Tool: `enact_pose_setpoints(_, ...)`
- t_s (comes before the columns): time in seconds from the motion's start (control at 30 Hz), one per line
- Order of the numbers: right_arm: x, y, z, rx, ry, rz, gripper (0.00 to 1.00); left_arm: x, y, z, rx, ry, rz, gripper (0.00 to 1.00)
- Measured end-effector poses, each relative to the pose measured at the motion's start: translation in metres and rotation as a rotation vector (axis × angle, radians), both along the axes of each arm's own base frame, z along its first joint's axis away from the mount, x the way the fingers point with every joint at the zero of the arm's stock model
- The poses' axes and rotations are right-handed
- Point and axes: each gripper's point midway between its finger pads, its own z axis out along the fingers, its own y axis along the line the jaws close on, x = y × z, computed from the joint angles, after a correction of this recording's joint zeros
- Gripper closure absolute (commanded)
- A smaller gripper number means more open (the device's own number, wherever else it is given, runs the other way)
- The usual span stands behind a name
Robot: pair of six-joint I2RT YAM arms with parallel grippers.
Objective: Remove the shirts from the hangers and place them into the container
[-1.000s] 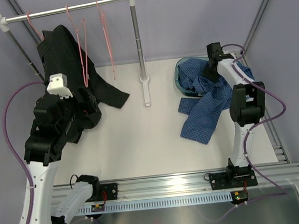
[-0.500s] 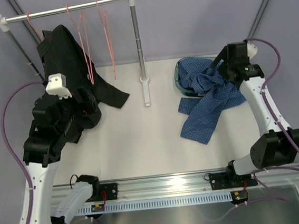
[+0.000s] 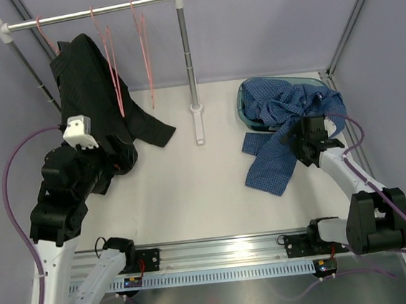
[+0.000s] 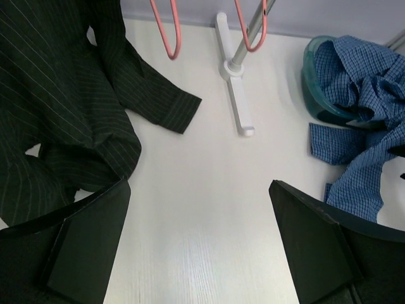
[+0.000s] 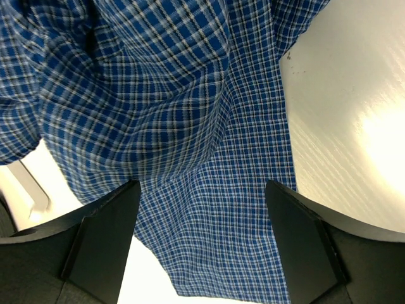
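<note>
Both released: left end effector (image 4: 199, 187) near black pinstriped cloth shirt (image 4: 63, 95), right end effector (image 5: 200, 187) over blue checked cloth shirt (image 5: 158, 95).

Lavender walls (image 3: 262, 24) enclose a white table (image 3: 192, 189) bearing a silver clothes rail (image 3: 68, 16)

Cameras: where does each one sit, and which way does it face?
Top external: above and behind both arms, which show; looks down on the table.
Left wrist: aims forward and down at the rail foot and dark shirt; open left gripper frames it.
Right wrist: looks down on the blue shirt; open right gripper frames it.
Shared: left wrist and top both show the container.
</note>
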Motion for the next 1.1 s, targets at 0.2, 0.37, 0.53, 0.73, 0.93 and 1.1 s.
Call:
enact_pose_setpoints(0.2, 0.015, 0.001, -0.001, -0.015, -0.068, 0.034, 0.16, -0.009, -0.009, -0.019, -0.021, 0.038, -0.044, 0.01)
enact_pose_setpoints(0.37, 0.024, 0.004, -0.006, -0.019, -0.082, 0.062, 0.16, -0.012, -0.015, -0.02, -0.035, 0.042, -0.07, 0.01)
enact_pose_setpoints(0.53, 0.03, 0.008, -0.011, -0.028, -0.089, 0.112, 0.16, -0.011, -0.015, -0.021, -0.033, 0.045, -0.067, 0.01)
enact_pose_setpoints(0.73, 0.029, 0.014, -0.013, -0.042, -0.069, 0.163, 0.15, -0.004, -0.014, -0.028, -0.021, 0.074, -0.053, 0.01)
enact_pose_setpoints(0.93, 0.005, 0.032, -0.016, -0.126, 0.056, 0.182, 0.12, 0.004, -0.013, -0.032, -0.009, 0.091, -0.04, 0.01)
enact_pose_setpoints(1.1, -0.025, 0.026, -0.032, -0.116, 0.185, 0.102, 0.14, 0.011, -0.012, -0.033, 0.01, 0.099, -0.03, 0.01)
